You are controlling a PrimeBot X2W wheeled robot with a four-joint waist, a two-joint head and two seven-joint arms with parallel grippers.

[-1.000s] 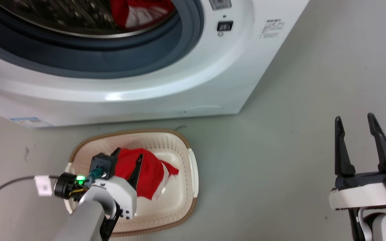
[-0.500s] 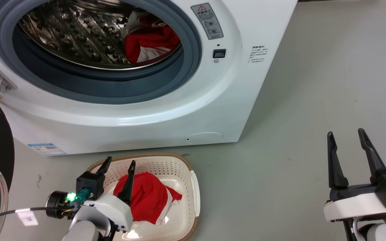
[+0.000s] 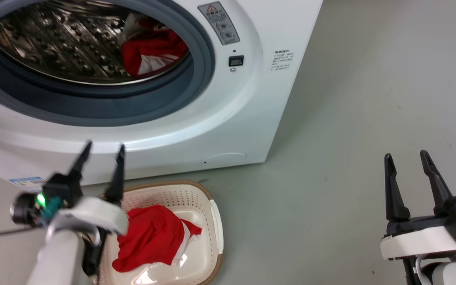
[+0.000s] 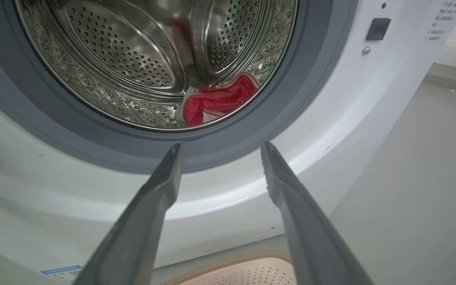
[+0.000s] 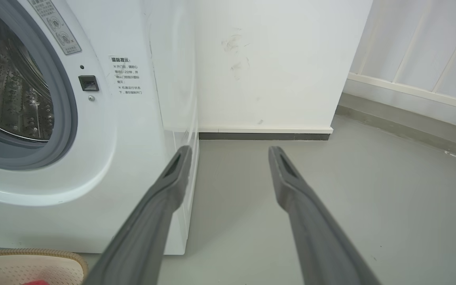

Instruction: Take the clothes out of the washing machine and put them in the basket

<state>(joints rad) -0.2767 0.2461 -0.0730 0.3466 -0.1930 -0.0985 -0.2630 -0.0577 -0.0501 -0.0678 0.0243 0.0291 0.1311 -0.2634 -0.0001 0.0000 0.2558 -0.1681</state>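
Red garment (image 3: pixel 152 241) lies in basket (image 3: pixel 164 184), per head view; left claw (image 3: pixel 105 144), right claw (image 3: pixel 405 153) spread empty.

Bright, even light. Glare streaks the curved white front of the washing machine (image 3: pixel 152 136), and the steel drum (image 4: pixel 133 71) glitters. My left gripper (image 3: pixel 105 145) is smeared by motion blur in the head view. Wrist views bow at their edges; my fingers (image 4: pixel 151 206) there look soft.

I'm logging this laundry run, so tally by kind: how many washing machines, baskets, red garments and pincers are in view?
washing machine: 1
basket: 1
red garments: 2, garment in the drum, garment in the basket
pincers: 2, left pincer, right pincer
total: 6
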